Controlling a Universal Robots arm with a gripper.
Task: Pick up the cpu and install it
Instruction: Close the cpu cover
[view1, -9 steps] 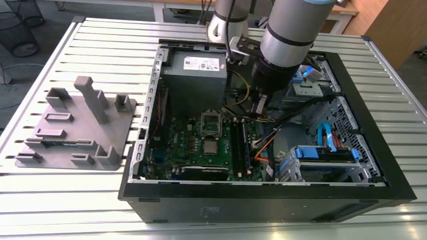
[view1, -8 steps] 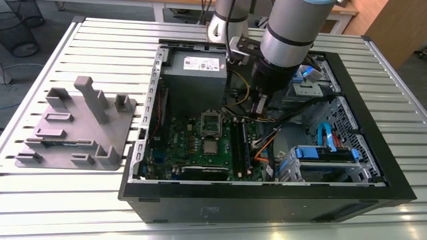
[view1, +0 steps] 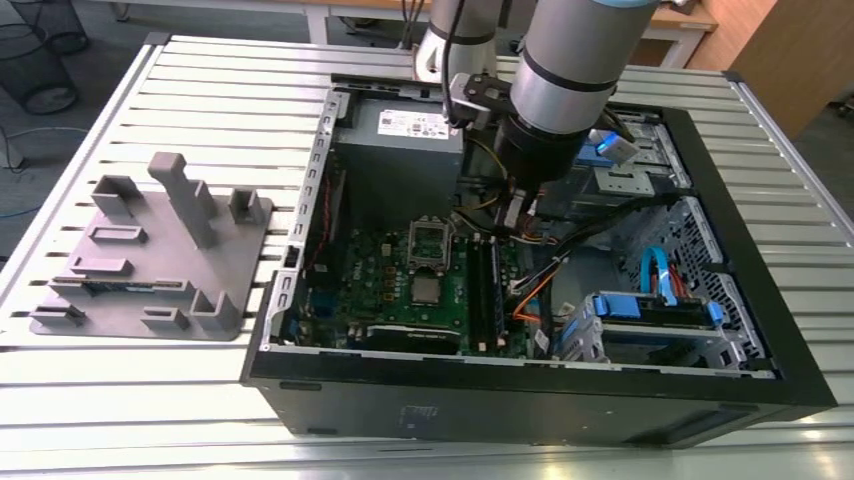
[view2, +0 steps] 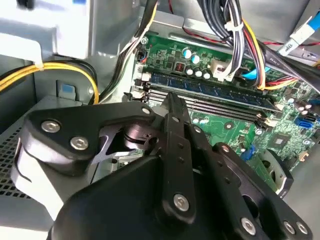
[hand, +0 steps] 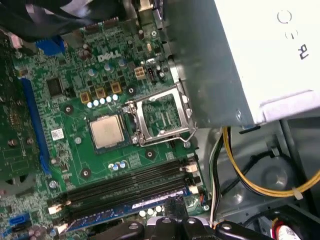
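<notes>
We count one cpu (hand: 106, 131), one green circuit board (hand: 75, 145), one open computer case (view1: 534, 398), one grey plastic holder (view1: 144, 258) and one robot arm (view1: 567, 60).

Robotics lab: slatted metal table (view1: 200, 90), opened computer (view1: 534, 405)

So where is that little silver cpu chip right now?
In the first wrist view the cpu lies flat on the green circuit board, right beside the open metal socket frame, with the memory slots close by.

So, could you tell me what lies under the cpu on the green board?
That is covered: the cpu lies flat, silver top up, beside the open metal frame; only green board shows around it.
</notes>
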